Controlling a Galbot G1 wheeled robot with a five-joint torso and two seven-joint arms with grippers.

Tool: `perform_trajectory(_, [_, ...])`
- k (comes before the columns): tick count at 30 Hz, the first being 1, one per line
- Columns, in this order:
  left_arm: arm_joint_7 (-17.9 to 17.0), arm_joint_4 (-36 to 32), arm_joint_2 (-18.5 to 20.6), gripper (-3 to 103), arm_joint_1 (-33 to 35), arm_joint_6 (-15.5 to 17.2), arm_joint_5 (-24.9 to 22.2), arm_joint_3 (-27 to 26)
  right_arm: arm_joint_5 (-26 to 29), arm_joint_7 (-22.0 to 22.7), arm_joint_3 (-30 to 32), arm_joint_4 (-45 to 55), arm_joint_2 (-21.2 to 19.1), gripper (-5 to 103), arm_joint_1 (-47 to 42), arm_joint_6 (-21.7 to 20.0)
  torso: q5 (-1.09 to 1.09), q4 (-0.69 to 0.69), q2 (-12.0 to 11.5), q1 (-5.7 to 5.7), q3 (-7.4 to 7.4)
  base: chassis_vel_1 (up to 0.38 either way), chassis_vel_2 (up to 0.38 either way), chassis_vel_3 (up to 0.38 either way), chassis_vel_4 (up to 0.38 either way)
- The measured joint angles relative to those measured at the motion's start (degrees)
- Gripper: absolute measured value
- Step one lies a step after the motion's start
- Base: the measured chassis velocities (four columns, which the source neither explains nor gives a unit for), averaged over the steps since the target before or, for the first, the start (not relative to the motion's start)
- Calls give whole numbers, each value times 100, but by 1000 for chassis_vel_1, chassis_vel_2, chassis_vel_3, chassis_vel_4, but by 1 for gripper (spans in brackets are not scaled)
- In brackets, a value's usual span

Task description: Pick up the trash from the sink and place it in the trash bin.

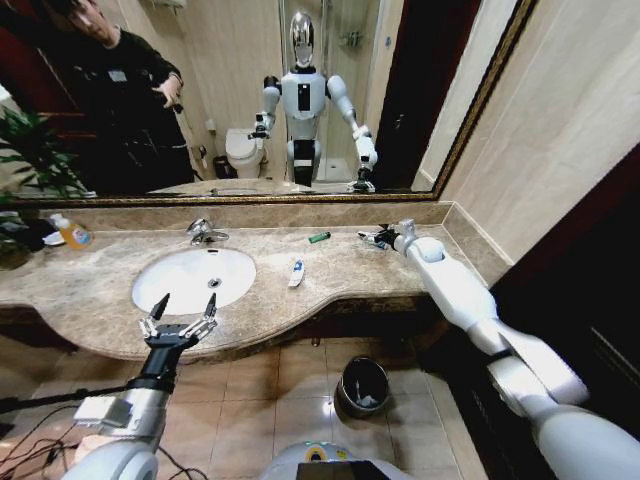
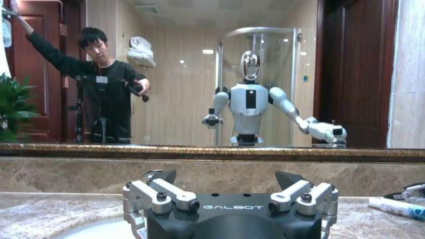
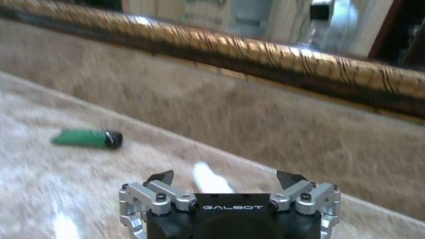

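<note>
The white oval sink (image 1: 190, 285) sits in the beige marble counter under a chrome faucet (image 1: 205, 232). A white-and-blue tube (image 1: 297, 273) (image 2: 398, 206) lies on the counter right of the basin. Farther back lies a small dark green stick (image 1: 319, 237) (image 3: 86, 139). My right gripper (image 1: 368, 238) (image 3: 226, 178) is open, low over the counter's back right, beside the green stick, with a small white piece (image 3: 209, 179) lying between its fingers. My left gripper (image 1: 188, 300) (image 2: 226, 175) hangs open and empty over the basin's front rim. The dark round trash bin (image 1: 362, 385) stands on the floor below the counter.
A yellow-orange bottle (image 1: 72, 232) and a potted plant (image 1: 30, 160) stand at the counter's far left. A gold-framed mirror (image 1: 250, 197) runs along the back wall. The side wall closes the counter on the right. Cables lie on the tiled floor at the lower left.
</note>
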Motion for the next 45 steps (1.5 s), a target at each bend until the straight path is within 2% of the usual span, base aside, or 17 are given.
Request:
perform_trajectory(4, [0, 0, 0, 100, 0, 0, 0, 0, -312, -339, 77, -237, -14, 100, 111, -141, 0, 0, 0, 0, 0, 0, 0, 0, 0])
perform_trajectory(5, [0, 0, 0, 100, 0, 0, 0, 0, -598, -750, 154, -386, -50, 100, 182, -286, 0, 0, 0, 0, 0, 0, 0, 0, 0])
perform_trajectory(6, [0, 0, 0, 100, 0, 0, 0, 0, -657, -849, 158, -441, -66, 100, 204, -300, -1, -1, 0, -1, 0, 0, 0, 0, 0])
perform_trajectory(20, [0, 0, 0, 100, 0, 0, 0, 0, -637, -1094, 160, -981, -67, 102, 399, -304, 0, -1, 0, -1, 0, 0, 0, 0, 0])
perform_trajectory(23, [0, 0, 0, 100, 0, 0, 0, 0, -604, -1139, 170, -921, -88, 89, 342, -312, 0, -1, 0, -1, 0, 0, 0, 0, 0])
perform_trajectory(24, [0, 0, 0, 100, 0, 0, 0, 0, -604, -1139, 170, -921, -88, 89, 342, -312, 0, -1, 0, -1, 0, 0, 0, 0, 0])
perform_trajectory(27, [0, 0, 0, 100, 0, 0, 0, 0, -597, -1153, 171, -871, -104, 72, 301, -316, 0, -1, 1, -1, 0, 0, 0, 0, 0])
perform_trajectory(30, [0, 0, 0, 100, 0, 0, 0, 0, -595, -1154, 168, -841, -114, 67, 275, -317, -1, -1, 1, -1, 0, 0, 0, 0, 0])
perform_trajectory(31, [0, 0, 0, 100, 0, 0, 0, 0, -589, -1153, 158, -830, -117, 56, 263, -307, 0, -1, 1, -1, 0, 0, 0, 0, 0])
perform_trajectory(36, [0, 0, 0, 100, 0, 0, 0, 0, -531, -1129, 147, -829, -118, 46, 263, -274, -1, -1, 1, -1, 0, 0, 0, 0, 0])
perform_trajectory(37, [0, 0, 0, 100, 0, 0, 0, 0, -496, -1107, 146, -810, -120, 35, 263, -271, 0, -1, 1, -1, 0, 0, 0, 0, 0])
perform_trajectory(39, [0, 0, 0, 100, 0, 0, 0, 0, -474, -1093, 146, -783, -131, 35, 263, -269, 0, 0, 1, -1, 0, 0, 0, 0, 0])
perform_trajectory(42, [0, 0, 0, 100, 0, 0, 0, 0, -393, -1038, 142, -625, -197, 26, 197, -265, -1, 0, 1, -1, 0, 0, 0, 0, 0])
perform_trajectory(45, [0, 0, 0, 100, 0, 0, 0, 0, -290, -988, 142, -424, -280, 26, 93, -285, 0, 0, 1, -1, 0, 0, 0, 0, 0])
